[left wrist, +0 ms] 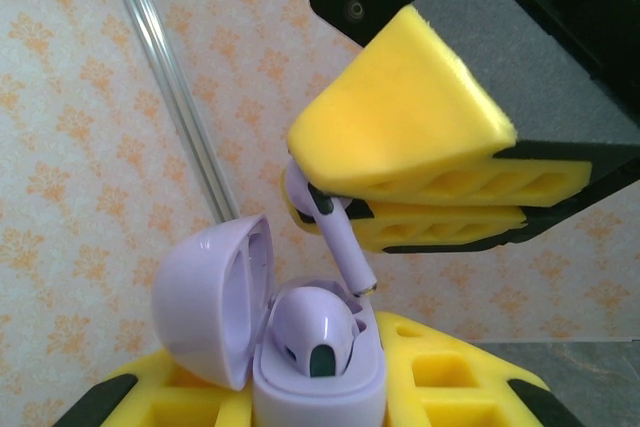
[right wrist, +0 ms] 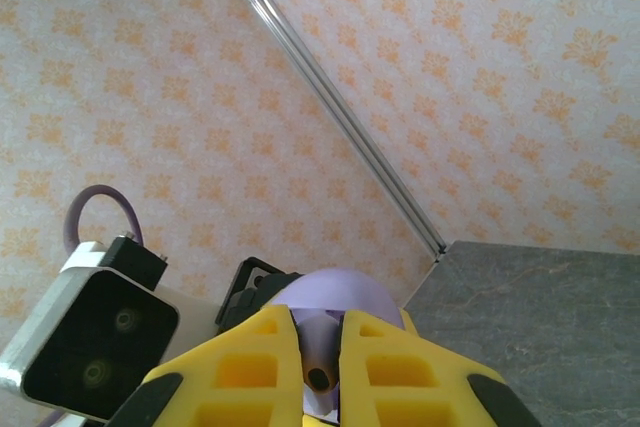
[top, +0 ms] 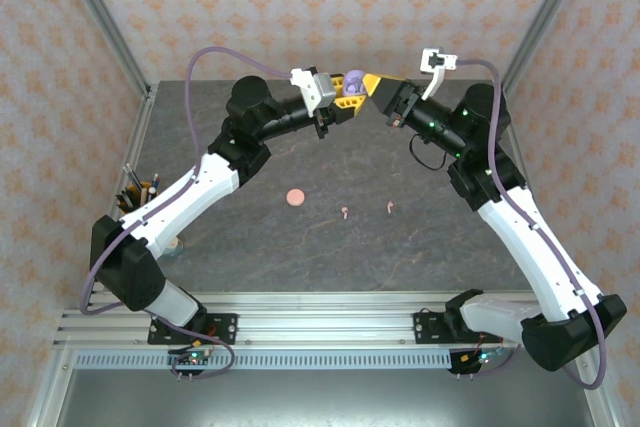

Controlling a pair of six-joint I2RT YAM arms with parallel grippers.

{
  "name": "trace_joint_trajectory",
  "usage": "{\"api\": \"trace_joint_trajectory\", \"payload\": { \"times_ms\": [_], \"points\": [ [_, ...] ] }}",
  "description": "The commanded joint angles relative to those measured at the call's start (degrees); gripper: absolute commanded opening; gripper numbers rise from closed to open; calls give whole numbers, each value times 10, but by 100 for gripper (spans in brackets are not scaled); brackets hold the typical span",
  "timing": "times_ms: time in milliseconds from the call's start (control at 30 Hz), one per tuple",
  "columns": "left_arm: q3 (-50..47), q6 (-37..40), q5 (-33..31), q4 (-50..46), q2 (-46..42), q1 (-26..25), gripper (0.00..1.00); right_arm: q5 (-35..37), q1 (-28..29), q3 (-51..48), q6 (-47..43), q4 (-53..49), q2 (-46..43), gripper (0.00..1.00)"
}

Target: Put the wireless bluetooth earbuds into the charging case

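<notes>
Lilac case (top: 353, 80): glossy, rounded, raised over the far middle of the table, lid (left wrist: 210, 297) hinged open to the left in the left wrist view. First lilac earbud (left wrist: 312, 332) seated in its well, head up. Second lilac earbud (left wrist: 338, 237) just above, tilted, stem pointing down, tip at the case's rim, not yet seated. Pink case (top: 295, 197): closed disc, flat on the table near the centre. Nearer pink earbud (top: 344, 212) loose to its right; farther pink earbud (top: 389, 209) further right, apart.

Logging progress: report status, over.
Left gripper shut on lilac case, lid open, one earbud seated. Right gripper shut on second lilac earbud, stem tip at case opening. Nothing blocking.
</notes>
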Motion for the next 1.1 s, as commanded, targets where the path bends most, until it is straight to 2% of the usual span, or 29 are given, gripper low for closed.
{"api": "trace_joint_trajectory", "payload": {
  "times_ms": [0,600,1067],
  "points": [
    [20,-11,4,28,-12,-2,0,9,2,-5,-15,1,-9,12],
    [27,-31,7,39,-5,-4,0,11,3,-20,4,33,-2,12],
    [37,-33,-3,19,1,-6,0,-15,11,4,-73,-34,3,12]
  ]
}}
